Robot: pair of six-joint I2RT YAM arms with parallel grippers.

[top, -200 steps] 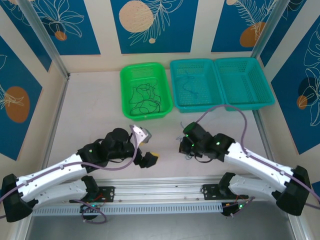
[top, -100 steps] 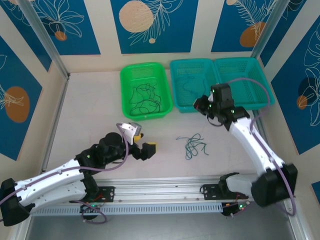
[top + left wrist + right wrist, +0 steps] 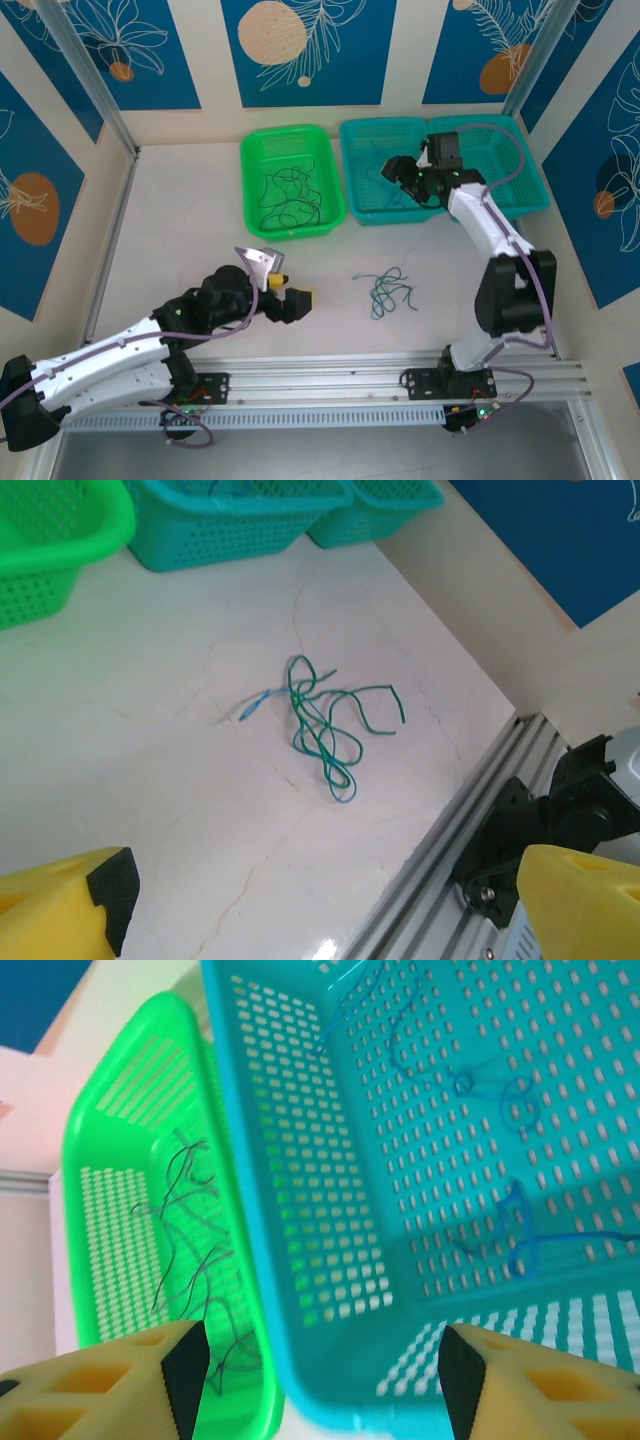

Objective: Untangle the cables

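Cables (image 3: 385, 290), thin teal-green and blue, lie tangled on the pale counter (image 3: 180, 230) to the right of the released left end effector (image 3: 290, 292), while the right end effector (image 3: 400, 172) hangs released over the far teal perforated plastic basket (image 3: 385, 216), suggesting a drop-off step; next, one strand needs pinching.

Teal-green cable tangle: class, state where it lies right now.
Top external view: the teal-green cable tangle lies on the table, right of the left end effector, nearer than the green basket.

Robot lab cell (aluminium rail (image 3: 330, 385), printed wall panels (image 3: 300, 50)).
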